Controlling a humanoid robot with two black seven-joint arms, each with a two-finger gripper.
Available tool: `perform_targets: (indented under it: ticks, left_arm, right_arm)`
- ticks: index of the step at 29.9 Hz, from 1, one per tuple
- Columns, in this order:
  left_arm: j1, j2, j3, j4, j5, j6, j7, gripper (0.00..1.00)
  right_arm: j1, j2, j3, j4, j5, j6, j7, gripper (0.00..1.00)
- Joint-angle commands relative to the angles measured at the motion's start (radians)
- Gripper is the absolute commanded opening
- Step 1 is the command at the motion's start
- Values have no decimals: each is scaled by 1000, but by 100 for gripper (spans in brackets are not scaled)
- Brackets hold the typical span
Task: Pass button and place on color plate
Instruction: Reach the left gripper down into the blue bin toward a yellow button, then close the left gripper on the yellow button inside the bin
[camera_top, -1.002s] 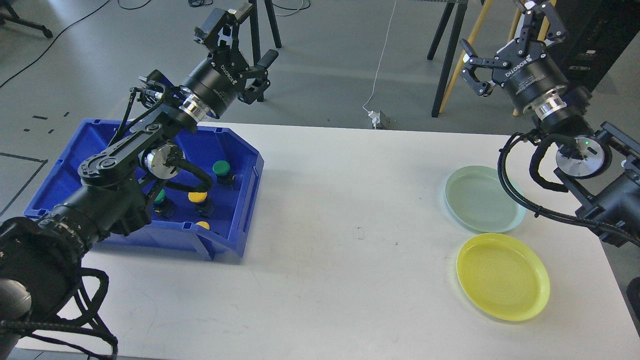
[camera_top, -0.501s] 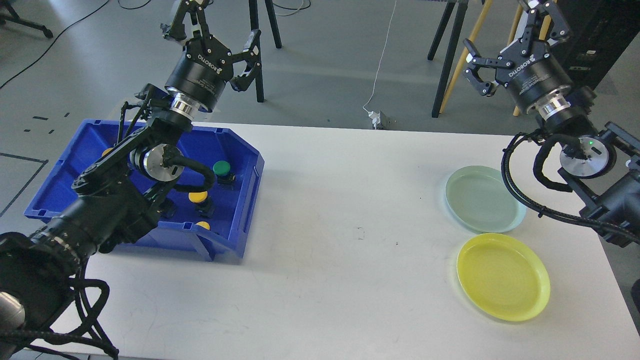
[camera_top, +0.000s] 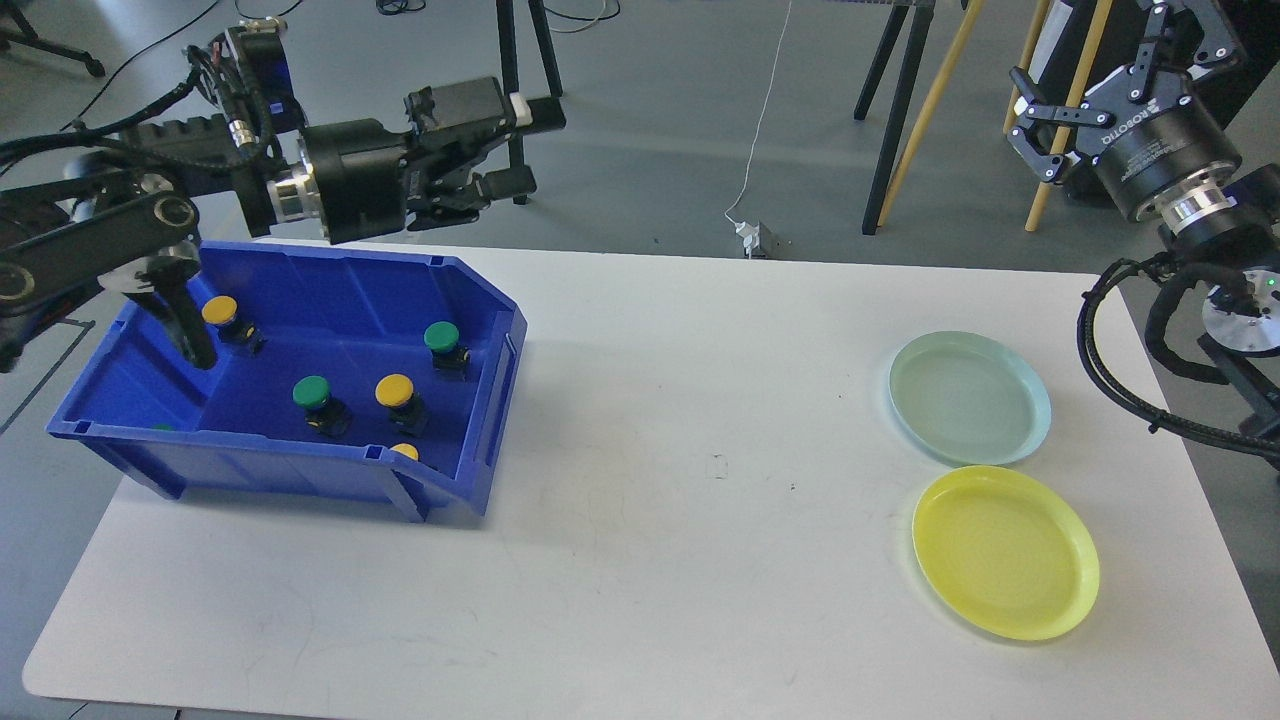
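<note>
nearest on the white rectangular table (camera_top: 640, 560) lies the round yellow plastic plate (camera_top: 1005, 552), at the right side, bare. just beyond it, with their rims nearly touching, sits the round pale green plastic plate (camera_top: 968, 397), also bare.

at the left of the table stands the blue plastic open-fronted bin (camera_top: 290, 385), and all the buttons are inside it. closest to its front lip a yellow-capped push button (camera_top: 405, 451) shows only its top edge behind the wall. a sliver of green (camera_top: 161, 427) peeks over the front wall near the left corner; what it is cannot be told. further in, a green-capped push button (camera_top: 312, 393) and a yellow-capped button on a dark base (camera_top: 395, 390) stand side by side, apart. behind them, near the right wall, is a second green-capped button (camera_top: 442, 337), and at the far left a yellow-capped button by the back corner (camera_top: 220, 310), just beside a dark arm link that hangs above the bin.

farthest, the left gripper (camera_top: 520, 140) hangs above the bin's rear edge, lying level and pointing right, its fingers parted and holding nothing. the right gripper (camera_top: 1110, 60) is raised beyond the table's far right corner, fingers spread wide and empty, well apart from both plates.
</note>
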Motion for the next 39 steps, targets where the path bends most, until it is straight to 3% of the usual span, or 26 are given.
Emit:
perform_targets:
  ticks: [1,4,7,12,39]
  left_arm:
    - [-94,-5,166,38,248,0,0,99]
    - [-99,-94,272,113,328,0,0,99]
    - [-56,-227,379,295,353,0,0,99]
    - [74,-346,421,507,354,0,0,99]
    - [139,-353,427,533,371,0,0,99]
  right_arm:
    - [-11,-3,-1,-1,-2,0,0,100]
    - [-22,-3,-1,-1,0,0,1,100]
    - [-26,-4,-1,-1,-2,0,1,100]
    - [-34,-4,0,-7,-2,0,1,100]
    - [-60,-4,0,-7,-2,0,1,100]
